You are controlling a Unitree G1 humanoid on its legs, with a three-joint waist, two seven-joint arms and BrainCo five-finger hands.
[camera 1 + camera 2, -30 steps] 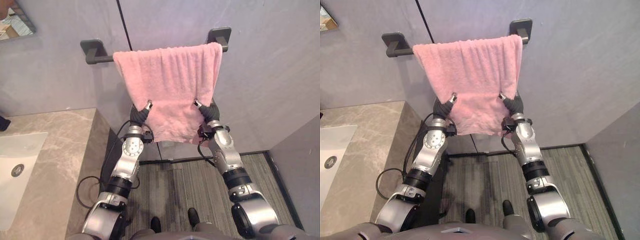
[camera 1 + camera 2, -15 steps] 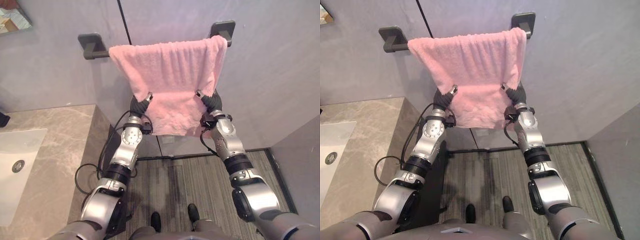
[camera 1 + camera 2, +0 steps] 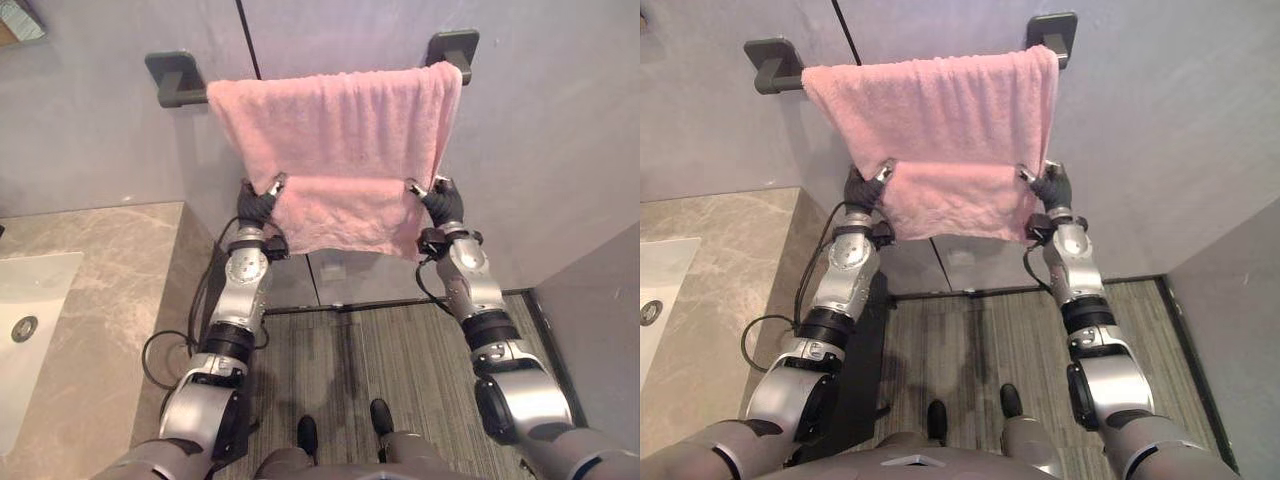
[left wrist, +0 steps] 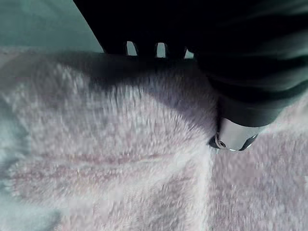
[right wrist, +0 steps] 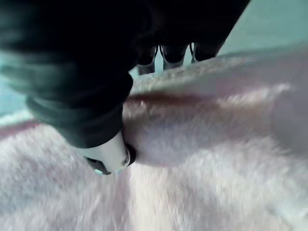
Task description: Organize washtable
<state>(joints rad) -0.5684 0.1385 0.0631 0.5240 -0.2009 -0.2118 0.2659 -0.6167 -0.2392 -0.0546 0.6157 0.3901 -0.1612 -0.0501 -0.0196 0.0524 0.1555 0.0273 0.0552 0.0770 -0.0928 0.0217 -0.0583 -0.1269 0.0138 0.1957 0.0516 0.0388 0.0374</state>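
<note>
The left hand and right hand are each opening to let go of the towel. It is hanging over the bar.

Silver-grey arms, black joint bands; dark ribbed covers on left hand and right hand

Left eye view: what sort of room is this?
Most likely a bathroom: a pink towel hangs over a wall-mounted towel bar, and to the left a stone-look counter holds a white sink.
</note>
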